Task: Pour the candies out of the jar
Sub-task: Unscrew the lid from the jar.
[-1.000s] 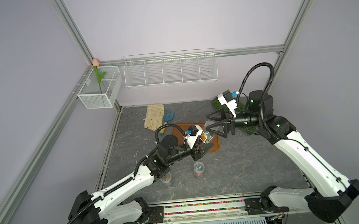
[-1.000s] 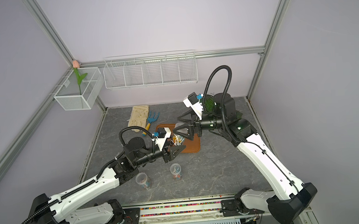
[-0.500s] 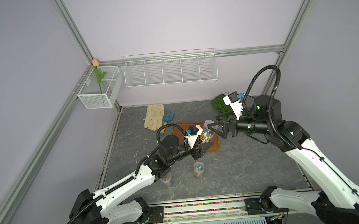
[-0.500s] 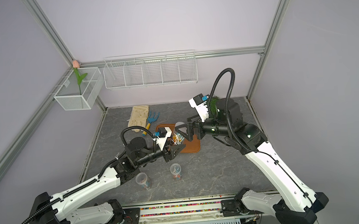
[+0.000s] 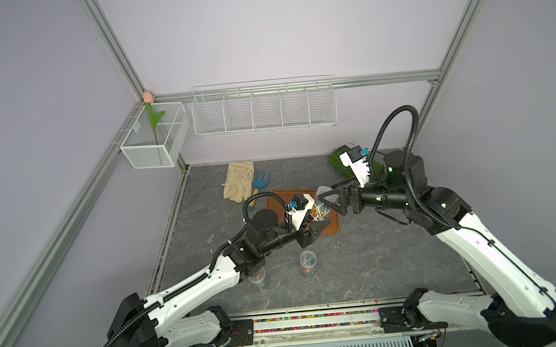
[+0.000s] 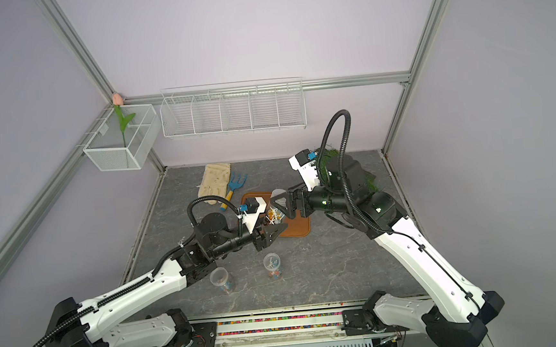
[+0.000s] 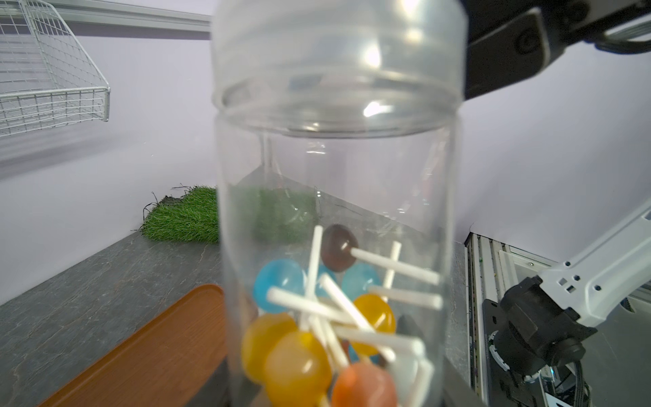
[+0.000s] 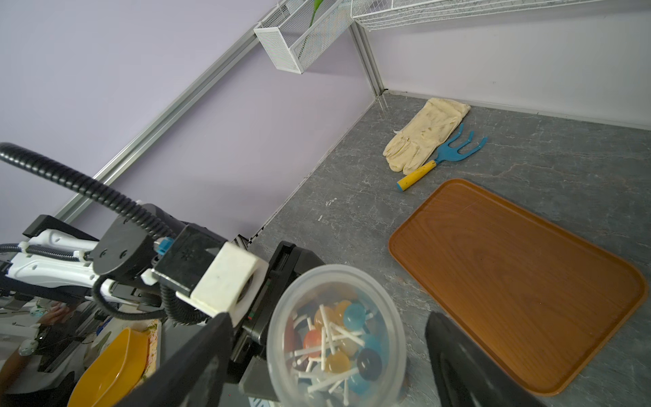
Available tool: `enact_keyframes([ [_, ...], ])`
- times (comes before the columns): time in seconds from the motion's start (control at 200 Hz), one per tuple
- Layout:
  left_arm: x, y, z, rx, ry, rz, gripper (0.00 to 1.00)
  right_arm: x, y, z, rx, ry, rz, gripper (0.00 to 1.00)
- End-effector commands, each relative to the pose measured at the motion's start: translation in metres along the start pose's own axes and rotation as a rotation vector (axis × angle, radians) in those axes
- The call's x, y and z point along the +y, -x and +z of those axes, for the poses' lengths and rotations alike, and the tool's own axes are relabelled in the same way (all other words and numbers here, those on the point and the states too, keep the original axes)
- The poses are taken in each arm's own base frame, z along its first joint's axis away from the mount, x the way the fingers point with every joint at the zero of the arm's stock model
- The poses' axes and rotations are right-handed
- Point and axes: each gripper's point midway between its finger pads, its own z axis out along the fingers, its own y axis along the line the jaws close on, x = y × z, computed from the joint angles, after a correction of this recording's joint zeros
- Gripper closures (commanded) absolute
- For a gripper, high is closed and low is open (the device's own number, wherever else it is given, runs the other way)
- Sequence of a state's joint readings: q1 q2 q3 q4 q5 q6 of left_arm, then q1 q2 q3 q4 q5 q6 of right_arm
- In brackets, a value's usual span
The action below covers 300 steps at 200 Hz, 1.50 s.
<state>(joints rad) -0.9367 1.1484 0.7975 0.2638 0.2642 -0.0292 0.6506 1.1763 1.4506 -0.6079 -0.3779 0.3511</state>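
While the left gripper clamps the jar steady, the right gripper spreads its jaws around the lid, presumably to unscrew it.

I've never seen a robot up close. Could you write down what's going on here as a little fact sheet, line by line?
jar: clear plastic, upright, lid sitting on its mouth
candies: blue, orange and brown lollipops, inside the jar
left end effector: shut on the jar
right end effector: open, one finger on either side of the lid
tray: brown, flat on the table beside the jar, no candies seen on it
elsewhere: glove, blue rake, grass patch
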Motion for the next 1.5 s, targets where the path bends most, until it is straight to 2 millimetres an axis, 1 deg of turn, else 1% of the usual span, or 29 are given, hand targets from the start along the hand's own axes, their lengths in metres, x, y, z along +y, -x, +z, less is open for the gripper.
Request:
enact_keyframes([
  [0.0, -0.002, 0.008, 0.0, -0.031, -0.003, 0.019, 0.57, -0.001, 0.0, 0.007, -0.007, 0.003, -0.002, 0.18],
  [0.045, -0.002, 0.008, 0.001, -0.03, -0.003, 0.02, 0.57, -0.002, 0.0, 0.008, -0.006, -0.002, -0.004, 0.21],
  [0.165, -0.003, 0.009, 0.001, -0.031, -0.008, 0.021, 0.57, -0.004, -0.002, 0.009, -0.001, -0.017, -0.017, 0.33],
  [0.225, -0.003, 0.009, 0.002, -0.03, -0.009, 0.019, 0.56, -0.005, -0.002, 0.009, -0.002, -0.023, -0.024, 0.38],
  [0.39, -0.003, 0.009, 0.004, -0.024, -0.014, 0.021, 0.56, -0.004, 0.001, 0.008, -0.01, -0.024, -0.047, 0.45],
  [0.51, -0.005, 0.01, 0.005, -0.024, -0.023, 0.019, 0.56, 0.001, 0.004, 0.007, -0.015, 0.007, -0.082, 0.47],
  [0.67, -0.009, 0.012, 0.005, -0.025, -0.043, 0.014, 0.57, 0.01, 0.018, -0.002, -0.044, 0.065, -0.189, 0.49],
  [0.775, -0.011, 0.013, 0.005, -0.016, -0.056, 0.018, 0.57, 0.016, 0.026, -0.009, -0.059, 0.14, -0.24, 0.5],
  [0.905, -0.016, 0.02, 0.005, -0.024, -0.08, 0.022, 0.57, 0.039, 0.031, -0.02, -0.086, 0.31, -0.331, 0.5],
  [0.995, -0.02, 0.025, 0.005, -0.031, -0.101, 0.025, 0.57, 0.055, 0.025, -0.027, -0.075, 0.428, -0.421, 0.49],
  [1.045, -0.021, 0.027, 0.004, -0.033, -0.107, 0.026, 0.57, 0.059, 0.022, -0.029, -0.07, 0.462, -0.453, 0.5],
  [1.21, -0.022, 0.028, 0.005, -0.034, -0.113, 0.039, 0.57, 0.054, 0.014, -0.024, -0.035, 0.458, -0.451, 0.5],
  [1.255, -0.022, 0.03, 0.004, -0.036, -0.112, 0.043, 0.57, 0.051, 0.012, -0.023, -0.029, 0.451, -0.441, 0.48],
  [1.295, -0.023, 0.03, 0.004, -0.035, -0.112, 0.049, 0.57, 0.05, 0.011, -0.023, -0.028, 0.441, -0.436, 0.41],
  [1.32, -0.022, 0.031, 0.003, -0.038, -0.108, 0.054, 0.57, 0.049, 0.011, -0.023, -0.028, 0.436, -0.432, 0.32],
  [1.35, -0.021, 0.03, 0.003, -0.039, -0.103, 0.056, 0.57, 0.048, 0.011, -0.024, -0.032, 0.421, -0.429, 0.18],
  [1.365, -0.021, 0.031, 0.002, -0.043, -0.101, 0.058, 0.57, 0.047, 0.012, -0.024, -0.036, 0.408, -0.426, 0.12],
  [1.395, -0.021, 0.032, 0.002, -0.048, -0.096, 0.061, 0.57, 0.046, 0.014, -0.026, -0.05, 0.389, -0.421, 0.05],
  [1.44, -0.021, 0.033, 0.001, -0.051, -0.095, 0.065, 0.57, 0.048, 0.016, -0.031, -0.077, 0.376, -0.42, 0.0],
  [1.495, -0.02, 0.031, 0.001, -0.044, -0.089, 0.068, 0.56, 0.052, 0.021, -0.038, -0.114, 0.369, -0.408, 0.02],
])
